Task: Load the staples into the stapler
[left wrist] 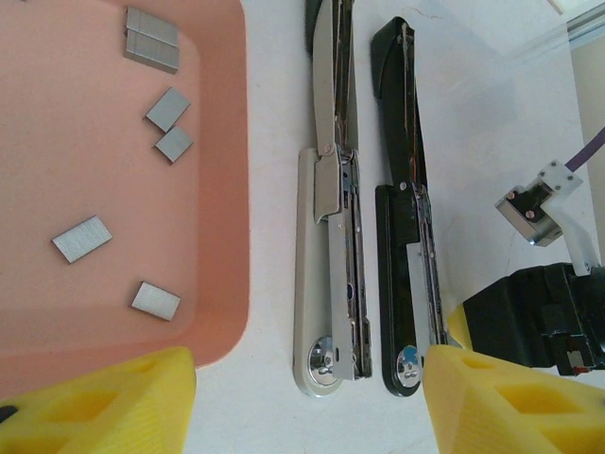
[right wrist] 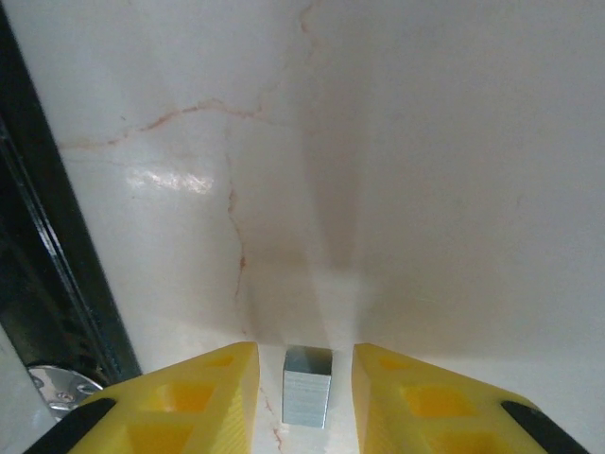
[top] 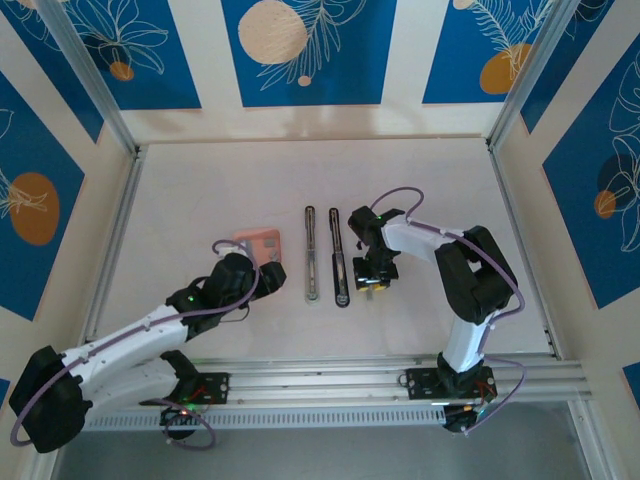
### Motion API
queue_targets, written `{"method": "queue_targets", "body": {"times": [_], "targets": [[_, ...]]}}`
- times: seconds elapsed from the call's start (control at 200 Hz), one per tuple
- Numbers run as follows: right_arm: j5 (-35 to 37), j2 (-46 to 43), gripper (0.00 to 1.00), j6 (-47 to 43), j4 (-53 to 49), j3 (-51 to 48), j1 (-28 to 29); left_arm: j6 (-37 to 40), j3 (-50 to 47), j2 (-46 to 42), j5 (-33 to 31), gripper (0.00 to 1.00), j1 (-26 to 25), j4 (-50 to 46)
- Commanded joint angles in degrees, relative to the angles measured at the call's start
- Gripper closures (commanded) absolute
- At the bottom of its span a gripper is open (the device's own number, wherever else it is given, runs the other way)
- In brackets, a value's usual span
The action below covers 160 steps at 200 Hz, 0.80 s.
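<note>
My right pincer (right wrist: 304,355) is straddling a staple strip (right wrist: 307,388), partly spread, not pinching yet. Strip is lying lengthwise in the gap. Stapler (right wrist: 57,265) is sitting just left, roughly parallel.

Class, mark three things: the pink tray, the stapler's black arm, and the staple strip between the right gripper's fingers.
pink tray (left wrist: 227,189), left wrist view, its right wall.
stapler's black arm (left wrist: 395,284), left wrist view, mid-length.
staple strip (right wrist: 307,386), right wrist view, its centre.
</note>
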Motion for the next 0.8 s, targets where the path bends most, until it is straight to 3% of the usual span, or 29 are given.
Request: {"method": "queue_targets", "body": {"times": [0.0, 0.42, 0.795], "targets": [[-2.1, 1.2, 0.69, 0.5, -1.9, -0.3, 0.2, 1.7, -0.1, 0.3, 0.6, 0.35, 0.7, 0.4], [-2.7, 2.3, 0.74, 1.1, -2.1, -0.9, 0.7, 1.5, -0.1, 0.3, 0.9, 0.35, 0.7, 0.3], [-2.0, 1.3, 0.71, 3.2, -4.2, -1.1, 1.9, 1.6, -0.2, 0.2, 1.1, 0.35, 0.7, 0.4]]}}
